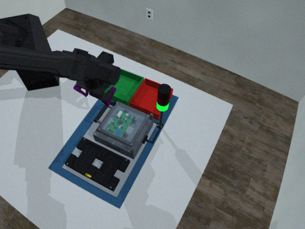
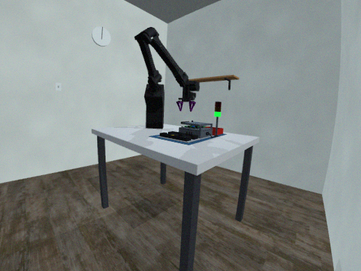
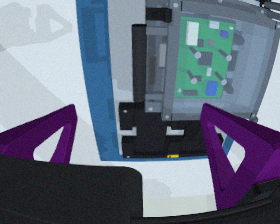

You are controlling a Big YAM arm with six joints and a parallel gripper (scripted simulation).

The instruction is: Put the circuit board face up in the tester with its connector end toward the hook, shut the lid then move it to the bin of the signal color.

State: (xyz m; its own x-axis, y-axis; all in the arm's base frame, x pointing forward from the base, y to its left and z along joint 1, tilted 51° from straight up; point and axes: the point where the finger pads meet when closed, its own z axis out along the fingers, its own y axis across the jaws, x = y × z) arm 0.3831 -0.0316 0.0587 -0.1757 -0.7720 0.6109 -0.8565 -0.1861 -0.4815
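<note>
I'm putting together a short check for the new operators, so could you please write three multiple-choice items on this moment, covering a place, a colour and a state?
1. Where is the circuit board?
A. In the tray
B. In the tester under the shut lid
C. In the red bin

2. What colour does the signal tower show?
A. Green
B. Red
C. Amber

3. How is the gripper?
A. Shut on the board
B. Shut on the lid's handle
C. Open, holding nothing

Answers:
1 B, the board shows through the clear lid of the tester.
2 A, its lit band glows green.
3 C, the purple fingers stand wide apart above the bench.
</note>
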